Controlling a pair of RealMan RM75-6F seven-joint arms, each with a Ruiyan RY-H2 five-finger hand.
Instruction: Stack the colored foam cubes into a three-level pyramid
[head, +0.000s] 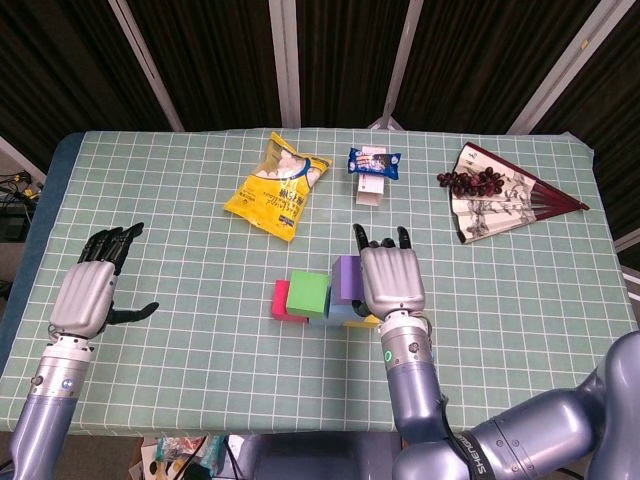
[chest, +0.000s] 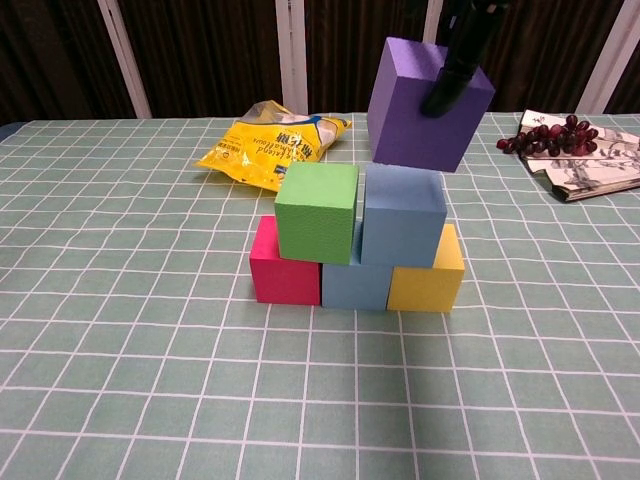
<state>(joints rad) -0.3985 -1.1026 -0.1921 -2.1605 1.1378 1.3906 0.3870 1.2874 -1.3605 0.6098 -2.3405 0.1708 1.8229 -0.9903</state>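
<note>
A stack stands mid-table: red cube (chest: 283, 270), a blue cube (chest: 355, 285) and yellow cube (chest: 432, 275) on the cloth, with a green cube (chest: 316, 212) and a light blue cube (chest: 403, 214) on top. My right hand (head: 391, 280) holds a purple cube (chest: 425, 105) in the air, just above the light blue cube's back right; only one dark finger (chest: 455, 65) shows in the chest view. The purple cube (head: 347, 278) peeks out left of the hand in the head view. My left hand (head: 90, 292) hovers open at the table's left, far from the cubes.
Behind the stack lie a yellow snack bag (head: 277, 187), a small blue-and-white packet on a box (head: 372, 170), and at the back right a paper fan (head: 500, 200) with dark grapes (head: 470, 181). The table is covered by a green checked cloth (head: 200, 350).
</note>
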